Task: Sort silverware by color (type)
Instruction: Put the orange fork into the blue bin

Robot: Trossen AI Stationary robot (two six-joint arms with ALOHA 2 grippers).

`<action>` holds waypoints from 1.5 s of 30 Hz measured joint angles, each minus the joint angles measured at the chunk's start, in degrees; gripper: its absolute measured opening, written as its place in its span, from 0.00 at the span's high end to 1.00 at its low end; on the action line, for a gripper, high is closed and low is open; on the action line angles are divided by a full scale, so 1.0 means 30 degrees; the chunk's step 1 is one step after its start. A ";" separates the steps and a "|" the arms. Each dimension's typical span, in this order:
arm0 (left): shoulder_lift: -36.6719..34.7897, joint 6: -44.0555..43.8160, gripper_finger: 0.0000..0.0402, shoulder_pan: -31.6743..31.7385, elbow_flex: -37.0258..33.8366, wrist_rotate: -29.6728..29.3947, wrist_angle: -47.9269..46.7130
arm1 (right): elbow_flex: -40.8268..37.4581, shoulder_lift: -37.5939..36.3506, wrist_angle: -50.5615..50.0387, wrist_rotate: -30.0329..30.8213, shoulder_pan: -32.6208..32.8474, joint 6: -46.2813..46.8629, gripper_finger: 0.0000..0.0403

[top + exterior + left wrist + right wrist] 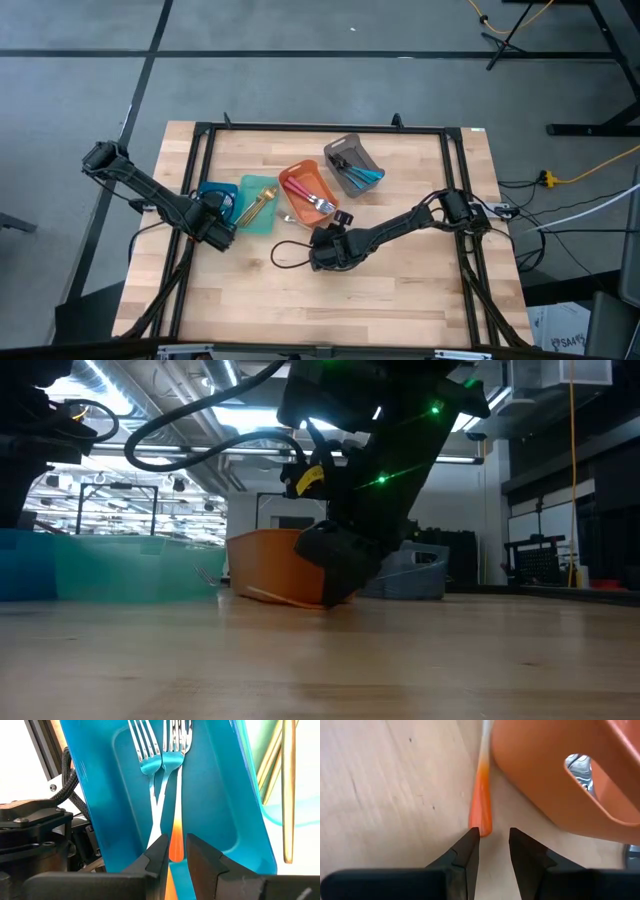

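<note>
**Silverware sort: mostly binned, one orange one left**

Progress first, judging by how things lie. The gold utensils [260, 203] are in the teal bin [262, 224]. The red-handled forks [312, 198] are in the orange bin [545, 775]. The blue-handled pieces [365, 178] are in the grey bin [345, 147], way out past my right pincer [493, 837]. So three colours look sorted. What's left seems to be one orange handle.

That one is a loose orange-handled utensil [481, 795] lying flat on the wood right in front of my right pincer. It's just beside the orange bin's outer wall, and I can't tell if it's actually touching. Its long axis runs straight away from me. The rounded handle end points back at my fingertips and the head end is off ahead, out of sight. My right jaws are slightly apart with nothing between them. The handle tip sits just ahead of them, a bit toward one finger rather than centred, so I'd guess I need a small sideways nudge before closing.

My left pincer [177, 840] is over the blue bin [215, 795] and hovers, empty, above the handle of an orange-handled fork [176, 795]. That fork also runs straight out from me, tines at the far end, lying along the bin floor. A second fork [150, 775] is right next to it, with their necks close together. I can't make out that one's handle colour.
</note>
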 joint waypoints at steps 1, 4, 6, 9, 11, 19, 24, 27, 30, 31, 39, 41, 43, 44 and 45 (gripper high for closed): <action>0.0000 0.0000 0.85 -0.0003 0.0000 0.0000 -0.0004 | 0.0000 0.0000 0.0006 -0.0100 0.0000 0.0000 0.74; 0.0000 0.0000 0.85 0.0001 0.0000 0.0000 0.0003 | 0.0000 0.0000 0.0006 -0.0268 0.0000 0.0000 0.74; 0.0000 0.0000 0.85 0.0002 0.0000 0.0000 0.0003 | 0.0000 0.0000 0.0041 -0.0346 0.0007 0.0000 0.74; 0.0000 0.0000 0.85 -0.0003 0.0000 0.0000 0.0000 | 0.0000 0.0000 0.0102 -0.0555 0.0007 -0.0007 0.74; 0.0000 0.0000 0.85 0.0004 0.0000 0.0000 0.0003 | 0.0000 0.0000 0.0137 -0.0612 0.0007 -0.0007 0.74; 0.0000 0.0000 0.85 0.0004 0.0000 0.0000 0.0003 | 0.0117 0.0000 0.0008 -0.0656 0.0015 -0.0311 0.74; 0.0000 0.0001 0.85 -0.0003 0.0000 0.0000 0.0003 | 0.0770 0.0000 -0.0321 -0.0582 0.0015 -0.1066 0.74; 0.0000 0.0000 0.85 -0.0003 0.0000 0.0000 0.0003 | 0.1083 0.0000 -0.0698 0.0049 0.0015 -0.1086 0.74; 0.0000 0.0000 0.85 -0.0001 0.0000 0.0000 0.0003 | 0.1093 0.0000 -0.0737 0.0864 0.0022 -0.1099 0.74; 0.0000 0.0001 0.85 -0.0001 0.0000 0.0000 0.0003 | 0.1093 0.0000 -0.0737 0.1133 0.0016 -0.1094 0.74; 0.0000 0.0000 0.85 0.0003 0.0000 0.0000 0.0003 | 0.1093 0.0000 -0.0410 0.2095 -0.0015 -0.1086 0.74; 0.0000 0.0002 0.85 0.0004 0.0000 0.0000 0.0003 | 0.1042 0.0000 -0.0299 0.2224 -0.0015 -0.1093 0.74; 0.0000 0.0000 0.85 0.0001 0.0000 0.0000 0.0003 | 0.0654 0.0000 0.0336 0.2255 -0.0041 -0.1086 0.74; 0.0000 0.0002 0.85 0.0002 0.0000 0.0002 0.0004 | 0.0401 0.0000 0.0590 0.2225 -0.0105 -0.1080 0.74; 0.0000 0.0000 0.85 0.0004 0.0000 0.0000 0.0009 | 0.0182 0.0016 0.0735 0.2113 -0.0113 -0.1094 0.74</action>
